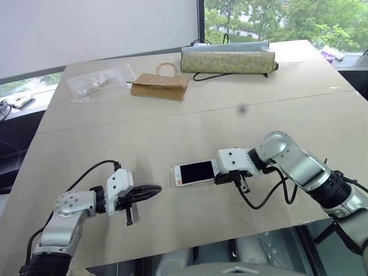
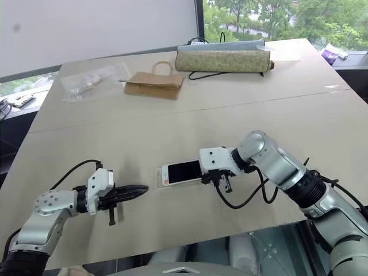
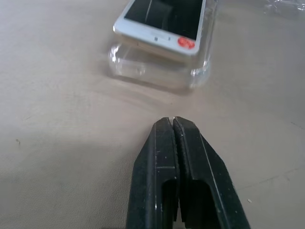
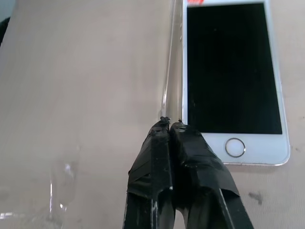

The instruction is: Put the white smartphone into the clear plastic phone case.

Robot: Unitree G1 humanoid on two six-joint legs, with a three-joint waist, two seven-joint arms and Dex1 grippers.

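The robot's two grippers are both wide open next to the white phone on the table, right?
Not quite. Both are shut: the left gripper and right gripper have fingers pressed together, as each wrist view shows. The white phone does lie on the table.

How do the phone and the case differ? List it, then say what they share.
1. The phone is opaque, white-framed with a black screen; the case is clear, with the table showing through.
2. The phone lies on top with one end raised, not seated; the case rests on the table beneath.
3. The phone bears a red sticker; the case is plain.
Shared: both are rounded rectangles lying together between the two claws.
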